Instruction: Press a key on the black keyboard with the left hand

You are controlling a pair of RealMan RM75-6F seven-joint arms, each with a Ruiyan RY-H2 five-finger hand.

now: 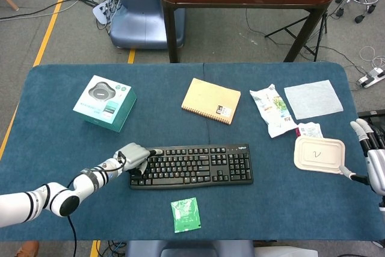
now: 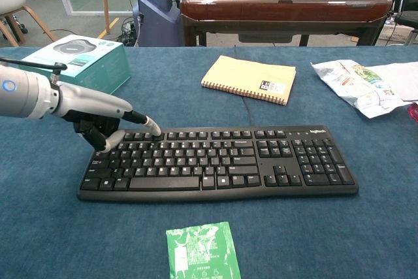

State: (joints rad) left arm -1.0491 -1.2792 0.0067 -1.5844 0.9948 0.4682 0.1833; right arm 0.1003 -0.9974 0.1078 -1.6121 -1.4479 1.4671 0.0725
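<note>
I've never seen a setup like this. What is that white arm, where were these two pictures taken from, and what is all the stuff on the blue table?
It is a robot with two arms ending in fingered hands. One picture looks down from its head, the other from its chest. Its left hand points one finger at the top-left keys of a black keyboard; contact is unclear. Its right hand waits open beside a white tray. Also on the blue table: a teal box, a yellow notebook, a snack bag and a green packet. Nothing is held.
</note>
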